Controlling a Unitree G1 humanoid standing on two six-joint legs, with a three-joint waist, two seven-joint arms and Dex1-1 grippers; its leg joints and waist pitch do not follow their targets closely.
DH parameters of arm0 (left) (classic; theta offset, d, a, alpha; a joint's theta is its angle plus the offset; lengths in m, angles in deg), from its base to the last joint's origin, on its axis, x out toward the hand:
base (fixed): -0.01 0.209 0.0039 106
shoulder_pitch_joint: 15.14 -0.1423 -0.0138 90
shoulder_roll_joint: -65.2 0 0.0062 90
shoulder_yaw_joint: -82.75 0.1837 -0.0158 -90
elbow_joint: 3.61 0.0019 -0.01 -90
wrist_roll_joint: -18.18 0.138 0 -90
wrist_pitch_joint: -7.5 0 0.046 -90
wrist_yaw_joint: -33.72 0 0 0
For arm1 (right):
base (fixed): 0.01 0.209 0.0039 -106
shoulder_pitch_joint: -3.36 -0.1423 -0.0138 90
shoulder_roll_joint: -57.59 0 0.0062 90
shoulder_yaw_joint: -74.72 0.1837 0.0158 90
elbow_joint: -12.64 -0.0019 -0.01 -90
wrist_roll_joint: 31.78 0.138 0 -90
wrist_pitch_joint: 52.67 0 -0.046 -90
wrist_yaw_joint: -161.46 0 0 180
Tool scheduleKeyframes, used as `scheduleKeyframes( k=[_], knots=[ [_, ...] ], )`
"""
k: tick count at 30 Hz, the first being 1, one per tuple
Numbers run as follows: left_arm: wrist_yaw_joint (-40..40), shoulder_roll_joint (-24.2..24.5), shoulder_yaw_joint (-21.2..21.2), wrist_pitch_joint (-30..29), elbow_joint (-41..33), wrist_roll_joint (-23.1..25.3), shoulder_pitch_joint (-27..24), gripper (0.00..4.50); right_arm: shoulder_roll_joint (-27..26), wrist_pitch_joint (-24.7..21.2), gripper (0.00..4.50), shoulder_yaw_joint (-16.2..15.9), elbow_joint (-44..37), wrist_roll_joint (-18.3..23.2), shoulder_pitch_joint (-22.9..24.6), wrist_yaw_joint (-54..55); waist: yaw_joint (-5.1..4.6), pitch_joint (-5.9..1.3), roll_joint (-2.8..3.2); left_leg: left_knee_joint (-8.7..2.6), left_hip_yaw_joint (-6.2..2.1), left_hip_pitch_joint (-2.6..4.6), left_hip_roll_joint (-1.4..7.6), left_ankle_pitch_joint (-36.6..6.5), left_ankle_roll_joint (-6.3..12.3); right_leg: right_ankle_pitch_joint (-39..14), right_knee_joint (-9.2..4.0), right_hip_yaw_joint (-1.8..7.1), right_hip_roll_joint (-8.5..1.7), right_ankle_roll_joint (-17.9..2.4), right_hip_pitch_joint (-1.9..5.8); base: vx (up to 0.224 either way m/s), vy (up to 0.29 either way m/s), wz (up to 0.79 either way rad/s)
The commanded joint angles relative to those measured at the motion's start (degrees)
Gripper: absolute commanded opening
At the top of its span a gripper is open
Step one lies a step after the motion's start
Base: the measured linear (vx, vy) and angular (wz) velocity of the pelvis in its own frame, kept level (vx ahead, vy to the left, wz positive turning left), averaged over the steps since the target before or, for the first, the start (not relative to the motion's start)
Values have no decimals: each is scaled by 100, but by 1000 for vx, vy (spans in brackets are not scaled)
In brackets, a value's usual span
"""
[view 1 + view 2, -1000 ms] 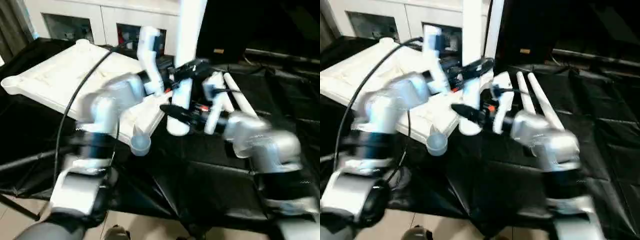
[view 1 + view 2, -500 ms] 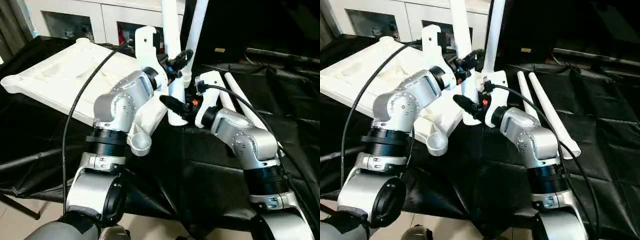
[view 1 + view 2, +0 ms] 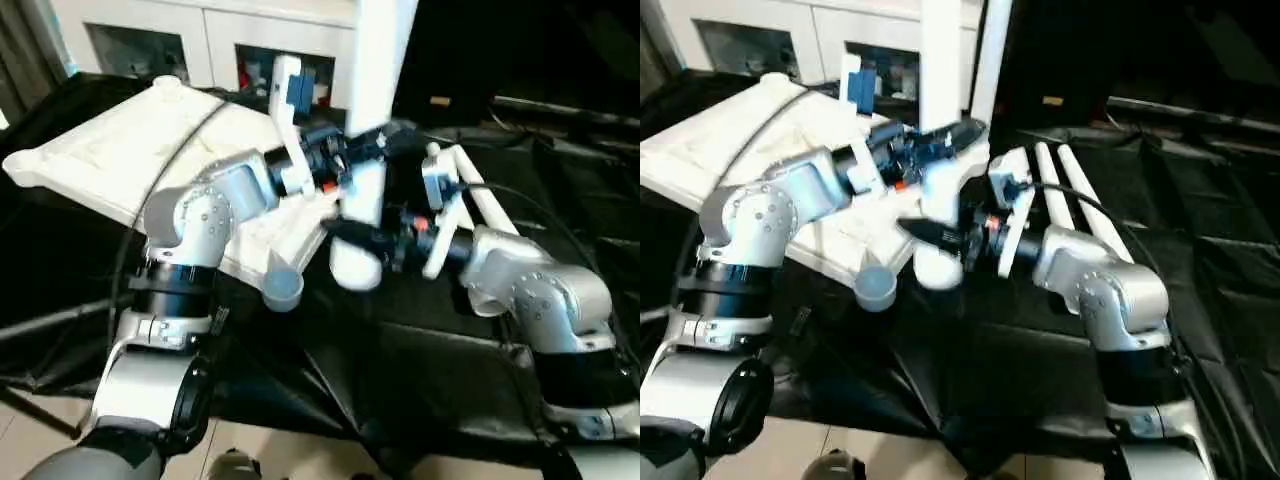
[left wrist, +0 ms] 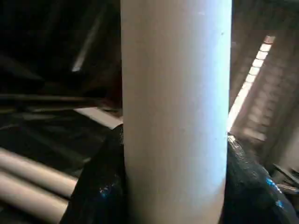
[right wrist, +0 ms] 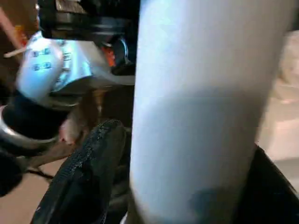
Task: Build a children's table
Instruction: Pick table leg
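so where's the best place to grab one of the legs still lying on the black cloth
Probably around mid-length on the outer spare leg. It is a long round tube lying flat, so come from above with the fingers straddling its width. The second leg lies close beside it on the side towards the tabletop, so the free outer side gives more finger room; a mid-length grip should keep it from tipping.

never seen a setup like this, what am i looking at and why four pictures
It is a humanoid robot with two silver arms, building a children's table. Two pictures come from cameras in its head, looking down over the arms; the other two come from a camera on each wrist. Both hands, the left hand above the right hand, are around one upright white leg. The upside-down tabletop rests on black cloth, and two more legs lie beside it. A further leg stands upright behind.
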Motion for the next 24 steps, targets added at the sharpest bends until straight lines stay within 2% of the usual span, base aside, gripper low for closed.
scheduleKeyframes(
  k=[1, 3, 4, 5, 8, 9, 12, 13, 15, 16, 17, 20, 22, 24],
  knots=[
    [-108, -39, -45, -79, -181, -222, 24, 190, 75, -117, 259, -75, -74, 54, -16, -63, 7, -440, 35, -374, 11, 69, 75, -1061, -114, -1035, -443, 238, -319, -1061, 350, 0, 0, 0],
    [-80, -74, -110, -109, -200, -317, 48, 190, 58, -171, 247, -79, -25, 45, -30, -13, 8, -443, 28, -372, 10, 79, 73, -1086, -131, -1184, -459, 238, -322, -1022, 345, 0, 0, 0],
    [-74, -85, -119, -112, -217, -337, 41, 189, 42, -178, 222, -103, -1, 13, -38, 25, 11, -449, 31, -374, 5, 77, 77, -1040, -142, -1153, -454, 237, -321, -1005, 345, 0, 0, 0],
    [-93, -81, -115, -115, -220, -338, 36, 189, 41, -178, 215, -114, -2, 1, -38, 30, 8, -452, 27, -372, 6, 72, 75, -1019, -139, -1111, -449, 238, -318, -1003, 347, 0, 0, 0],
    [88, -142, -113, 142, -241, -144, 3, 189, 30, -109, 204, -162, 25, -91, -33, 103, 9, -457, 25, -371, 7, 72, 80, -951, -129, -956, -435, 239, -312, -1023, 344, 0, 0, 0],
    [198, -166, -123, 207, -221, -74, 12, 245, 23, -87, 198, -167, 37, -120, -34, 136, 11, -462, 27, -367, 9, 72, 79, -917, -121, -898, -434, 242, -313, -1025, 348, 0, 0, 0],
    [533, -238, -263, 180, -60, -51, 119, 272, -15, -43, 197, -156, 102, -184, -62, 222, 14, -461, 29, -364, 10, 70, 82, -937, -143, -869, -424, 240, -315, -1057, 347, 0, 0, 0],
    [578, -247, -276, 220, -39, -28, 132, 272, -21, -35, 197, -153, 115, -194, -65, 232, 5, -457, -34, -366, 14, 58, 73, -931, -133, -916, -444, 235, -311, -1026, 363, 0, 0, 0],
    [761, -275, -354, 338, 119, 45, 234, 300, -31, -33, 196, -145, 136, -199, -101, 233, 6, -455, -3, -367, 12, 66, 73, -955, -125, -1043, -451, 237, -315, -967, 351, 0, 0, 0],
    [780, -279, -385, 324, 152, 19, 257, 306, -32, -34, 196, -143, 137, -197, -111, 234, 9, -451, -9, -363, 15, 64, 63, -966, -116, -1138, -466, 239, -315, -903, 352, 0, 0, 0],
    [780, -280, -402, 309, 166, -5, 267, 261, -32, -34, 196, -142, 136, -195, -116, 234, 14, -454, -20, -363, 12, 59, 67, -927, -111, -1140, -458, 242, -320, -881, 356, 0, 0, 0],
    [829, -297, -409, 289, 162, -8, 261, 267, -30, -30, 196, -139, 140, -195, -134, 236, 11, -464, -21, -360, 11, 56, 74, -791, -92, -902, -429, 239, -314, -933, 351, 0, 0, 0],
    [850, -313, -398, 271, 123, -20, 238, 223, -24, -22, 196, -142, 141, -195, -140, 235, 14, -466, -19, -354, 16, 55, 71, -765, -69, -806, -419, 241, -312, -980, 354, 0, 0, 0],
    [843, -329, -375, 257, 65, -44, 209, 219, -9, 18, 196, -159, 147, -243, -145, 241, 14, -459, -25, -355, 20, 59, 71, -797, -54, -855, -429, 241, -316, -987, 351, 0, 0, 0]
  ],
)
